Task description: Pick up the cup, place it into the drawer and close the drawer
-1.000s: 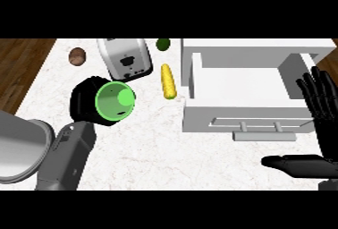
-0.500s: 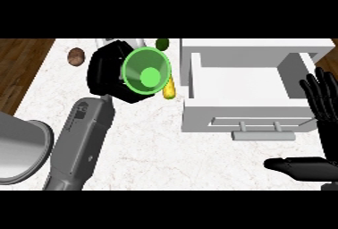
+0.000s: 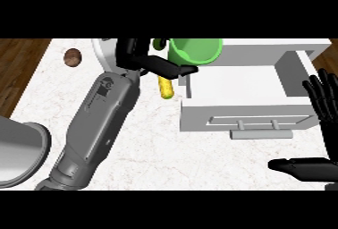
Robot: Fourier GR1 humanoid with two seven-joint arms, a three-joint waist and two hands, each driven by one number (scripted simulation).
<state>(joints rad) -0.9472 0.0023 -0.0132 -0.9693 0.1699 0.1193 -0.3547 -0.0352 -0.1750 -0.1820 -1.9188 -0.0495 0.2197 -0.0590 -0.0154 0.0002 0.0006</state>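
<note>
My left hand (image 3: 146,60) is shut on the green cup (image 3: 193,50), carrying it above the back left corner of the open white drawer (image 3: 246,120). The cup's mouth tilts toward the view, and its top is cut off by the picture's upper band. The drawer stands pulled out, showing a bare white floor and a grey handle (image 3: 260,133) on its front. My right hand (image 3: 322,100) rests open at the right edge, fingers up, beside the drawer's right wall; its thumb lies low near the front.
A yellow corn cob (image 3: 166,87) lies just left of the drawer, partly under my left hand. A brown round object (image 3: 73,57) sits at the back left on the white counter (image 3: 171,156). A grey metal vessel (image 3: 19,154) fills the lower left corner.
My left arm has carried the cup up and to the right, from over the counter's left part to above the drawer's back left corner. It now hides the toaster. The right hand stayed still.
</note>
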